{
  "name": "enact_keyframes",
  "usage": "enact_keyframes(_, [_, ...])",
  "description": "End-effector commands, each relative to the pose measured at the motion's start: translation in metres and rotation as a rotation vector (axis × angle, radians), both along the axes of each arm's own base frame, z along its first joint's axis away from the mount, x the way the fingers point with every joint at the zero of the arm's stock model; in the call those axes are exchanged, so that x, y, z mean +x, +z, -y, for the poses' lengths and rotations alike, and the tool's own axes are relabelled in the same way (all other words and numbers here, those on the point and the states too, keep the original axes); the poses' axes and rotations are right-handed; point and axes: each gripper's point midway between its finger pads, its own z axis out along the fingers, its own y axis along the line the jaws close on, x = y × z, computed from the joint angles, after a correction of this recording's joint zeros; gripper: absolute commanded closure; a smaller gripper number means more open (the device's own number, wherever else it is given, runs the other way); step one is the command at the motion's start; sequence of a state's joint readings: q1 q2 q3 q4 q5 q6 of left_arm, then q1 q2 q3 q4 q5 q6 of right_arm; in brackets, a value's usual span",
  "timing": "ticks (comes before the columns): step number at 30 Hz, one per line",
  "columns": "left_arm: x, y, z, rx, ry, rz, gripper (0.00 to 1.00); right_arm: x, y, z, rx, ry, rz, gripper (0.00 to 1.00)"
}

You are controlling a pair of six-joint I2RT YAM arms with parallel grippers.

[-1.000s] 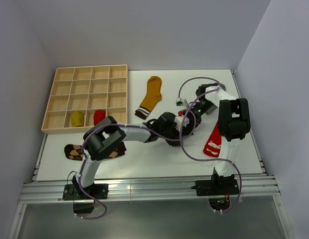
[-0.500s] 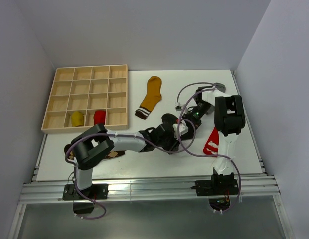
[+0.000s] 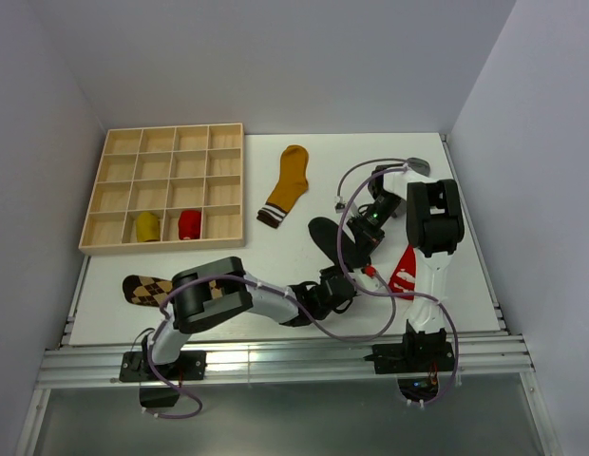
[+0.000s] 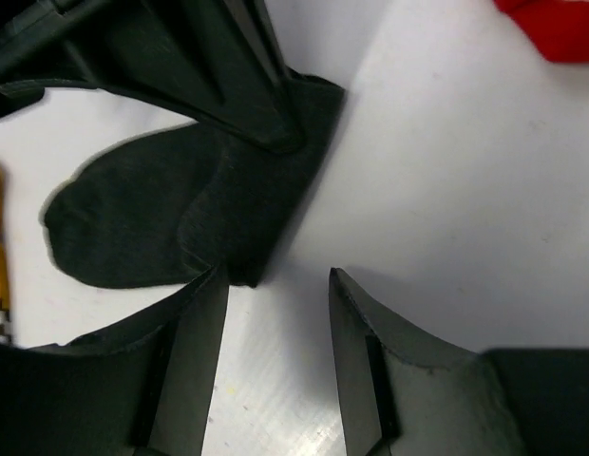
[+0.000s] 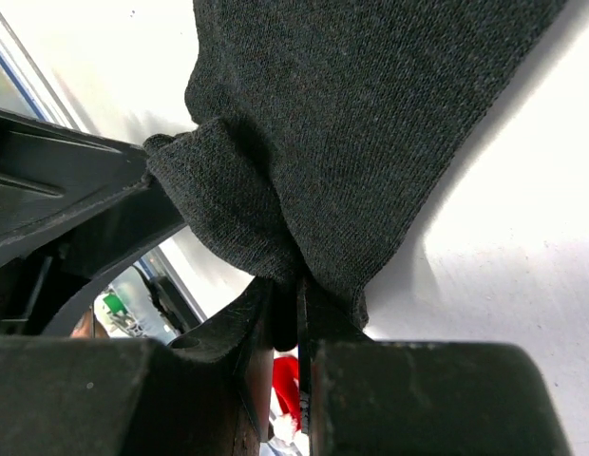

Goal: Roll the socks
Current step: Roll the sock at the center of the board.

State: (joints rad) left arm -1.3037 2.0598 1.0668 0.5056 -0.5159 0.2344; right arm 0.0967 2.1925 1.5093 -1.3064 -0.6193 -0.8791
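Observation:
A black sock (image 3: 325, 234) lies flat mid-table, also seen in the left wrist view (image 4: 171, 214) and in the right wrist view (image 5: 370, 123). My right gripper (image 3: 356, 243) is shut on the folded edge of the black sock (image 5: 296, 290). My left gripper (image 3: 338, 286) is open with nothing between its fingers (image 4: 275, 285), just off the sock's near edge. A mustard sock (image 3: 288, 182) lies flat behind. A red sock (image 3: 405, 271) lies at the right. A brown argyle sock (image 3: 145, 289) lies at the near left.
The wooden grid tray (image 3: 165, 152) stands at the back left, holding a rolled yellow bundle (image 3: 146, 226) and a rolled red bundle (image 3: 189, 223) in its front row. The right arm's cable (image 3: 347, 195) loops over the middle of the table.
My left gripper has let go and opened. My right gripper has closed on the black sock's edge, and the sock now shows flat.

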Motion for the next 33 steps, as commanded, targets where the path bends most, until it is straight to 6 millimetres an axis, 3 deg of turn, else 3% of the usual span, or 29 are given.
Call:
enact_keyframes(1, [0.022,0.031,0.002,-0.022,0.062,0.198,0.48,0.000,-0.004,0.003,-0.033,0.023,-0.007,0.96])
enact_keyframes(11, [0.020,0.018,0.010,0.047,-0.028,0.244,0.49,-0.001,-0.005,0.003,-0.045,0.026,-0.011,0.96])
enact_keyframes(18, [-0.010,-0.005,0.025,0.107,-0.246,0.118,0.52,0.002,-0.005,0.003,-0.045,0.029,-0.012,0.96])
enact_keyframes(23, [0.001,-0.015,0.021,0.106,-0.231,0.048,0.56,-0.002,-0.008,0.003,-0.056,0.040,-0.015,0.96])
enact_keyframes(26, [0.010,-0.022,0.019,0.104,-0.209,-0.003,0.60,-0.004,-0.009,0.003,-0.057,0.047,-0.016,0.96])
enact_keyframes(33, [0.014,-0.042,0.010,0.137,-0.191,-0.106,0.89,-0.006,-0.008,0.004,-0.056,0.056,-0.012,0.97])
